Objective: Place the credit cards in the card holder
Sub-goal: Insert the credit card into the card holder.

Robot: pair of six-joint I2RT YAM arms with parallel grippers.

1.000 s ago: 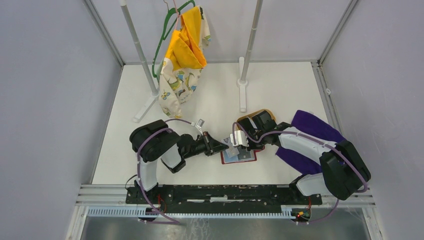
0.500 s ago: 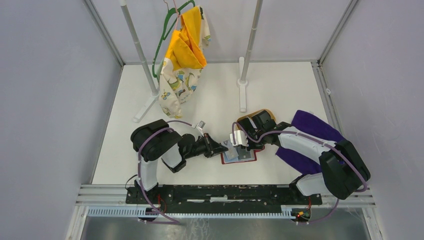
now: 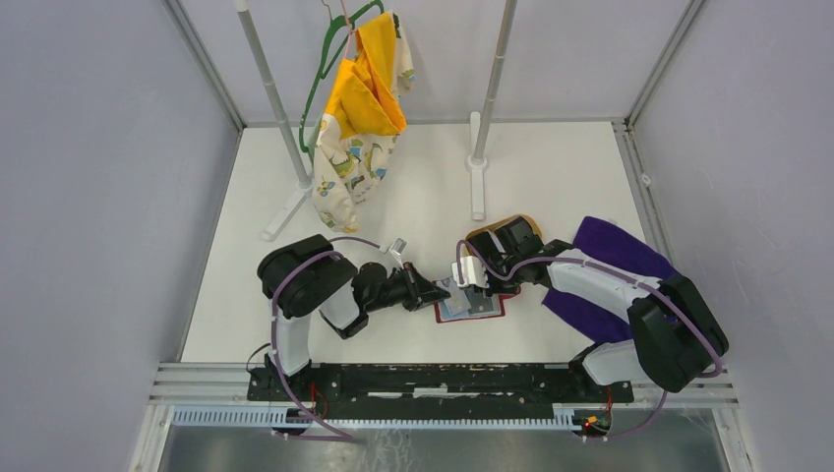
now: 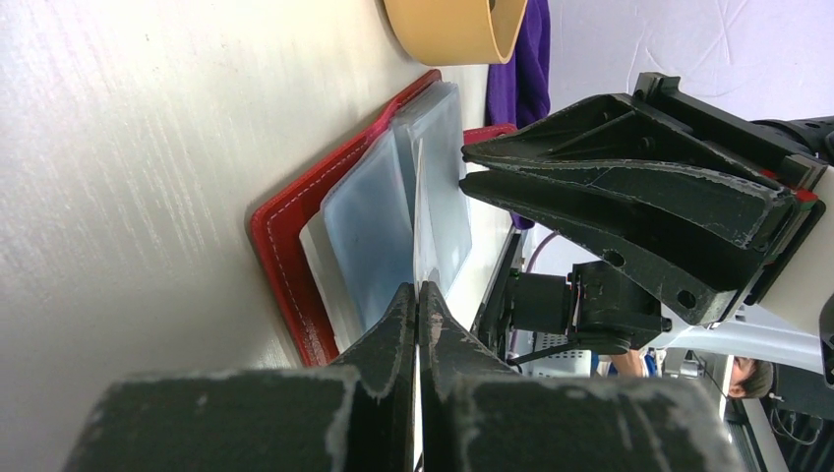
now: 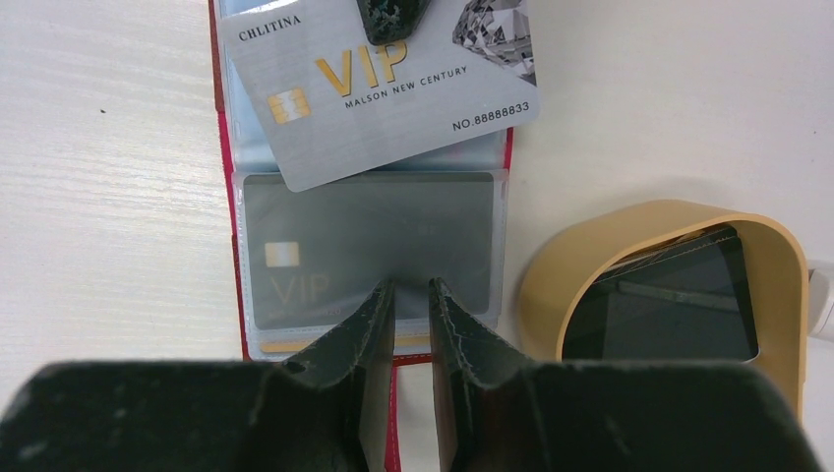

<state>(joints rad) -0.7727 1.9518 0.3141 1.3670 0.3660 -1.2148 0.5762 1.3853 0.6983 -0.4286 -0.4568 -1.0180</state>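
Note:
The dark-red card holder (image 3: 472,309) lies open on the table with its clear sleeves up; it also shows in the left wrist view (image 4: 285,246) and the right wrist view (image 5: 224,197). My left gripper (image 3: 435,291) is shut on a silver VIP credit card (image 5: 384,93), seen edge-on in the left wrist view (image 4: 417,211), slanted over the holder's upper sleeve. A dark credit card (image 5: 369,251) sits inside the lower sleeve. My right gripper (image 5: 411,295) has its tips over that sleeve's edge, jaws a narrow gap apart with nothing between them.
A tan oval wooden tray (image 5: 551,285) stands just behind the holder with a black card (image 5: 659,295) in it. A purple cloth (image 3: 615,251) lies under the right arm. A rack with hanging clothes (image 3: 359,118) stands at the back.
My left gripper has nudged the silver card slightly lower over the holder. The right arm has stayed put.

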